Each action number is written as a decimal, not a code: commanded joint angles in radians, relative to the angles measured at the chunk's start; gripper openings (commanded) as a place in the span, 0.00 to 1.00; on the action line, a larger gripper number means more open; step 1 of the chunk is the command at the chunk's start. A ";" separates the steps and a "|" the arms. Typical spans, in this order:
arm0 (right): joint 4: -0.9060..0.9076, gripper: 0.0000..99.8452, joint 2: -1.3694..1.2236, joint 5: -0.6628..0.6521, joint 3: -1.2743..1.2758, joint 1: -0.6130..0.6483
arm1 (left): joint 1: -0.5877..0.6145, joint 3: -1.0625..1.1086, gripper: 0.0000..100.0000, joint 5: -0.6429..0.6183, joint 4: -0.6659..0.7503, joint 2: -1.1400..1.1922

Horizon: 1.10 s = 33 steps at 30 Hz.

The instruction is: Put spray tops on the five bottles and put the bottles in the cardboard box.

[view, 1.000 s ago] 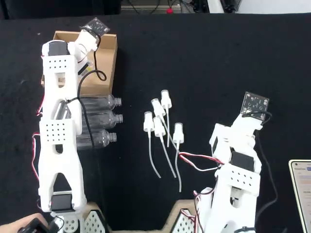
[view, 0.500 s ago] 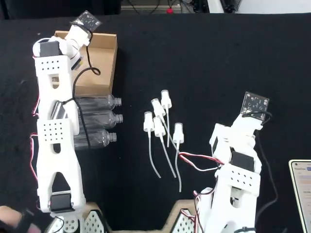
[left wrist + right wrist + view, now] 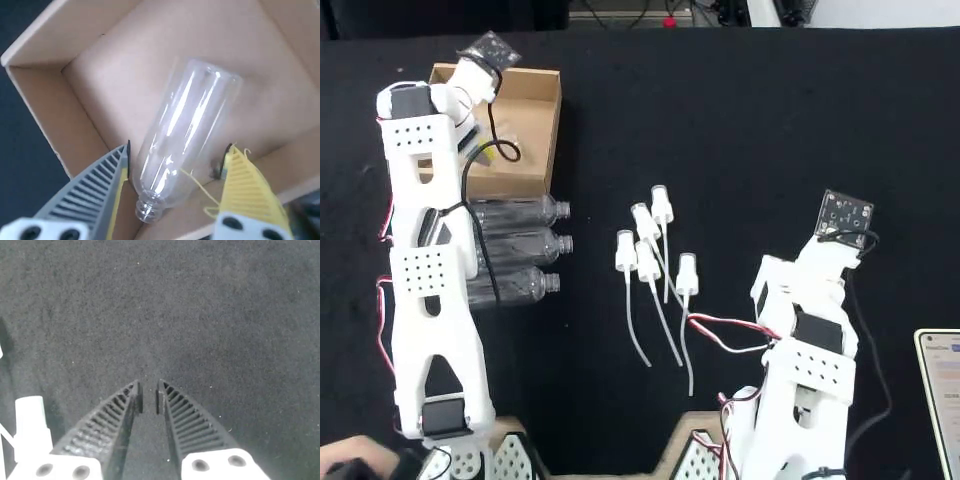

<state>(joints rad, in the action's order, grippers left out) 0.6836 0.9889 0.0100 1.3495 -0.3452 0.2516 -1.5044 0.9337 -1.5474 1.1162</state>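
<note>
On the black cloth table (image 3: 770,120), the brown cardboard box (image 3: 535,110) holds 1 clear plastic bottle (image 3: 185,125) with a bare neck. The left gripper (image 3: 175,155) straddles it; I cannot tell whether it is pinching. 3 similar bottles (image 3: 520,245) lie just beside the box. The right gripper (image 3: 147,395) is pressed nearly together and empty. 5 white spray tops (image 3: 647,255) lie loose. Boxing seems underway, and next a top likely needs fitting.

In the high view, the left arm (image 3: 430,300) hides the bases of 3 bottles (image 3: 520,245) and the left part of the cardboard box (image 3: 535,120). The frame's right edge cuts off a screen (image 3: 945,390).
</note>
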 commanded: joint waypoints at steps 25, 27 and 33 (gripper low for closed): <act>-0.038 0.06 0.022 -0.003 -0.007 0.002 | -0.021 0.259 0.14 0.098 0.212 -0.018; -0.038 0.06 0.022 -0.003 -0.007 0.002 | -0.027 0.257 0.10 0.095 0.210 -0.018; -0.038 0.06 0.022 -0.003 -0.007 0.002 | -0.025 0.246 0.13 0.071 0.209 -0.032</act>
<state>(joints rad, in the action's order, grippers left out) 0.6836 0.9889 0.0100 1.3495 -0.3452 0.2455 -1.2421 1.0242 -1.3403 1.1147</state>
